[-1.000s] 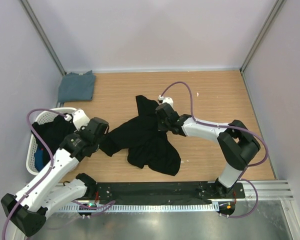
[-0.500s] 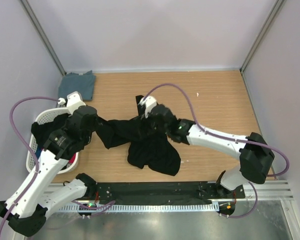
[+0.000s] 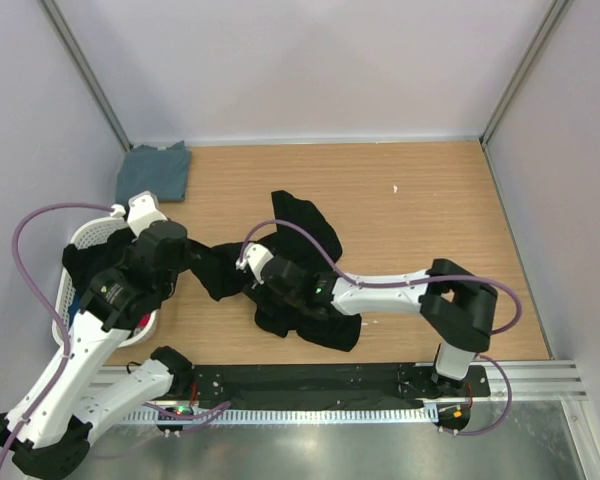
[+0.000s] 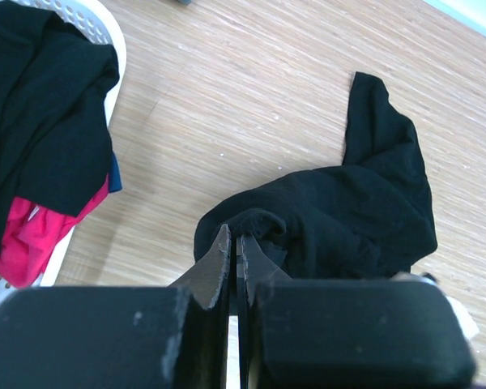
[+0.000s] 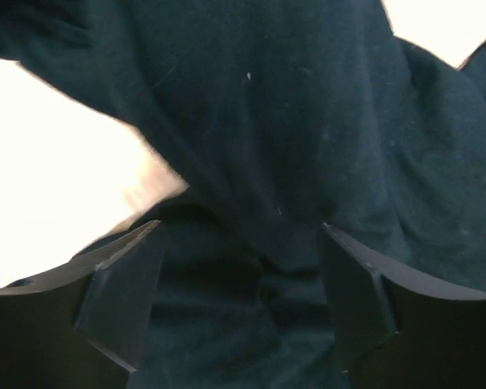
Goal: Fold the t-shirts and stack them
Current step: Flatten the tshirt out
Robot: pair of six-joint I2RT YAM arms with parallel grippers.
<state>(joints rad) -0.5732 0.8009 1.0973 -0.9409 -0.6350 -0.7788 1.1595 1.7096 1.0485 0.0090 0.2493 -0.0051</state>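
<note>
Reaching farther left than a second ago, the right arm now lies across the one black t-shirt. Its jaws, shut then, stand wide apart just above the cloth, holding nothing. The left arm has risen beside the single white basket, and its jaws are pinched tight on a fold at the black t-shirt's edge. That shirt lies crumpled mid-tabletop. One grey-blue t-shirt sits folded in the far left corner, well apart, making two shirts on the wood.
</note>
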